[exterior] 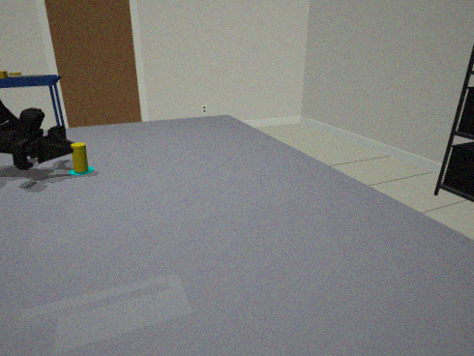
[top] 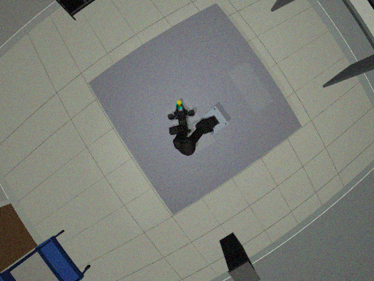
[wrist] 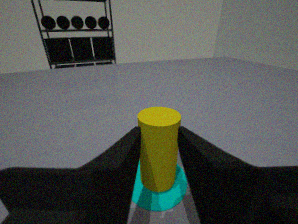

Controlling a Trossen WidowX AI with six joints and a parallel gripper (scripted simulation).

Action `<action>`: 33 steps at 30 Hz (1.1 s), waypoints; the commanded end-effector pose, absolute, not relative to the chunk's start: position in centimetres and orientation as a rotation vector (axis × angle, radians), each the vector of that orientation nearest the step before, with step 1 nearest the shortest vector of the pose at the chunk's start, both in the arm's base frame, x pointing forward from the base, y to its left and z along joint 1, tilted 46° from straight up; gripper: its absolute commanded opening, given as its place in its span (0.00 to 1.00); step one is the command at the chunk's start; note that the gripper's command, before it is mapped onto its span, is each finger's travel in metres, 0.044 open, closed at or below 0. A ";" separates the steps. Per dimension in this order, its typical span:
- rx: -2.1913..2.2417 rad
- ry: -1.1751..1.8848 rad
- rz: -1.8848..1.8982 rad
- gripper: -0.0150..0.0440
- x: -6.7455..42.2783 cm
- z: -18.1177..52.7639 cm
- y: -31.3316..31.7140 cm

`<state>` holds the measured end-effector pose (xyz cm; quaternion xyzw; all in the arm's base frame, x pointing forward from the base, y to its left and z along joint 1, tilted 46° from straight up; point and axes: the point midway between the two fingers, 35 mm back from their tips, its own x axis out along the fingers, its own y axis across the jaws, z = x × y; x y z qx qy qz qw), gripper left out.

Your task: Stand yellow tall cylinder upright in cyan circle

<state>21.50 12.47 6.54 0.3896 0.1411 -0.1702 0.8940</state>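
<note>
The yellow tall cylinder (top: pixel 179 102) (exterior: pixel 79 159) (wrist: pixel 159 150) is upright, its lower end at the cyan circle (top: pixel 180 108) (exterior: pixel 89 170) (wrist: pixel 159 200). In the exterior view its base appears at or very near the surface, within the circle; a tiny gap cannot be ruled out. My gripper (wrist: pixel 159 131) is shut on the cylinder, with one finger on each side of its upper part, reaching in roughly level. In the wrist view the circle shows around the cylinder's base, and its sides are partly hidden by the fingers.
The arm's pale base plate (top: pixel 221 124) stands on the grey-violet table top (top: pixel 153 69) (exterior: pixel 242 218). A dark shelf rack (exterior: pixel 452 135) (wrist: pixel 75 42) and a blue cart (top: pixel 61 260) (exterior: pixel 34 81) stand beyond the table.
</note>
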 end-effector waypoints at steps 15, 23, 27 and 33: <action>0.813 0.284 -0.354 0.65 21.5 6.5 12.7; 0.813 0.284 -0.354 0.93 21.5 6.5 12.7; 0.814 0.285 -0.355 0.93 21.6 6.7 12.6; 0.817 0.291 -0.362 0.93 22.0 8.3 11.2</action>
